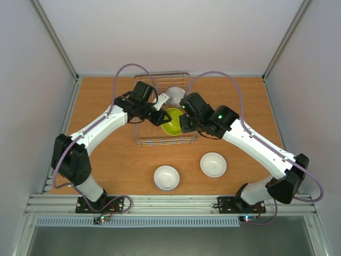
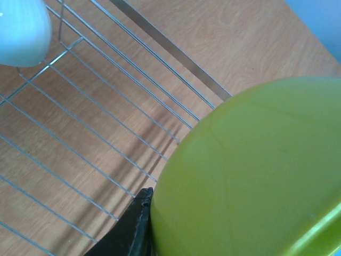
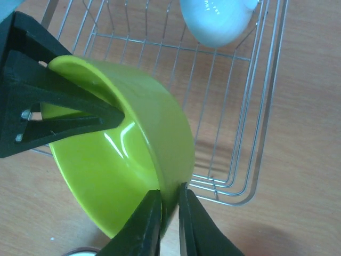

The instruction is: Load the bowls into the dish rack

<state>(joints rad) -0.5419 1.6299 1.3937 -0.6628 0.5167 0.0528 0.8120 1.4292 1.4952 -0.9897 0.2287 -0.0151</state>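
On the wooden tabletop (image 1: 106, 160) between pale walls (image 1: 32, 80), the dish rack (image 1: 160, 143) sits at 12 o'clock. The right gripper (image 3: 169, 194) pinches the rim of the yellow-green bowl (image 3: 117, 176). The left gripper (image 1: 158, 118) grips it too.

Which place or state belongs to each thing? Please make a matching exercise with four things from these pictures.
Things:
1. yellow-green bowl
2. pale bowl
3. two white bowls
4. dish rack

Places or states:
A. on the bare table, outside the rack
B. lying at the rack's far end
C. standing on the table, a bowl inside it
D. tilted, rim between the fingers of the right gripper

Pairs: 1-D, 2-B, 3-A, 4-C
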